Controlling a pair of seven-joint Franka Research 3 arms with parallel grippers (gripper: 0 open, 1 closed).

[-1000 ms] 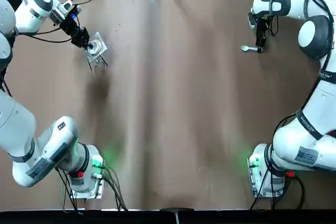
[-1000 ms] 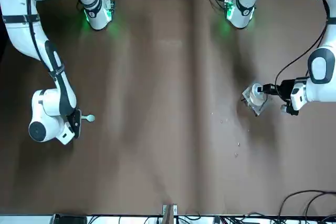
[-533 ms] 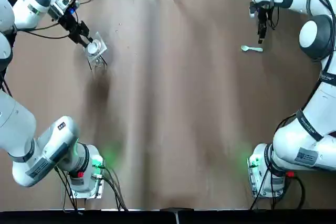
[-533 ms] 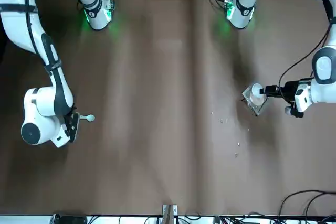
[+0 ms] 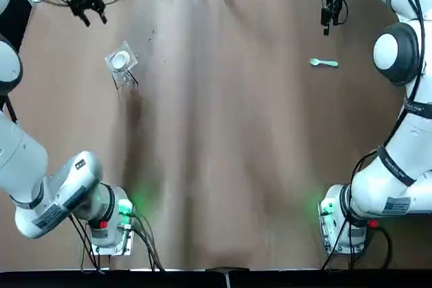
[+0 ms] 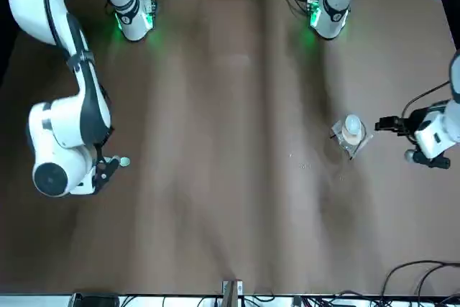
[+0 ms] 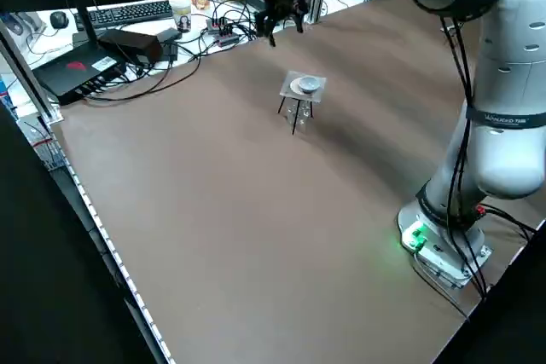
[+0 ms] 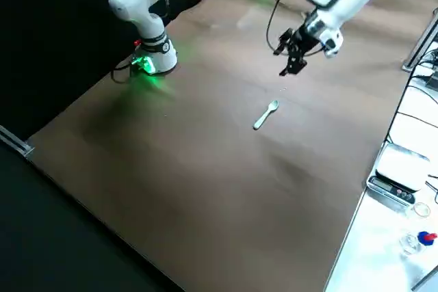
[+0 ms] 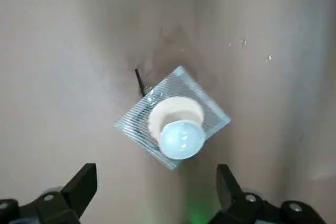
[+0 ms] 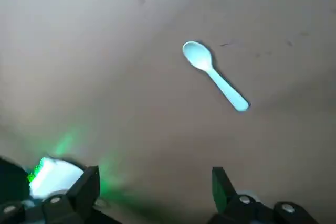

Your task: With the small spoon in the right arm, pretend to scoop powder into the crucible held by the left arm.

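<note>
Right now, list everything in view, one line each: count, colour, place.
small spoon: one, pale, lying on the table's far right part, held by nothing
crucible: one, white, on the mesh stand, far left part
mesh stand: one, silver with dark legs, standing on the table
table: one, brown
keyboard: one, black, on a desk beyond the table
left claw: one, black, open and empty, over the far left corner, apart from the crucible
right claw: one, black, open and empty, near the far edge, beyond the spoon
</note>
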